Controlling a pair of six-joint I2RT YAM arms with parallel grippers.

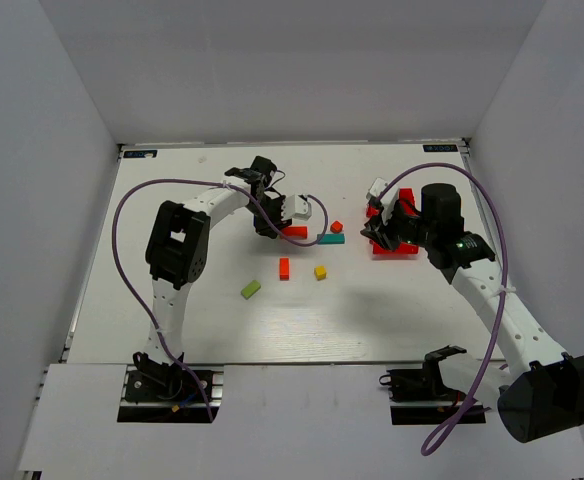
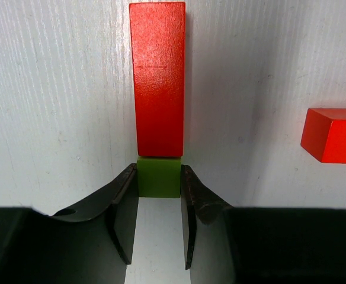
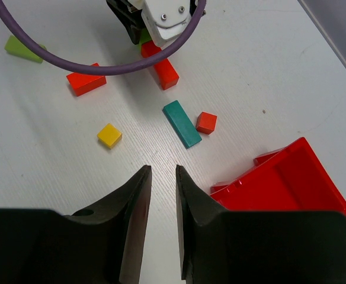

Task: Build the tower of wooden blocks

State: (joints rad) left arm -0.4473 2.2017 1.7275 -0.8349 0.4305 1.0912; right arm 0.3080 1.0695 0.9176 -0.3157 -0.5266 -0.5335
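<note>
At three o'clock on the white table sits the red plastic bin, and beside it the right gripper hangs with jaws slightly parted, empty. Left gripper clamps a small green wooden block, whose twelve o'clock face touches a long red wooden bar. Teal wooden bar and yellow wooden cube lie loose, apart.

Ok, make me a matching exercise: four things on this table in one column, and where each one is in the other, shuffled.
Things:
1. green cube
2. teal bar
3. yellow cube
4. red bin

Places:
A. beside the small red cube
B. farthest right of the four in the top view
C. between the left end effector's fingers
D. just right of the orange bar in the top view

Pairs: 1-C, 2-A, 3-D, 4-B
</note>
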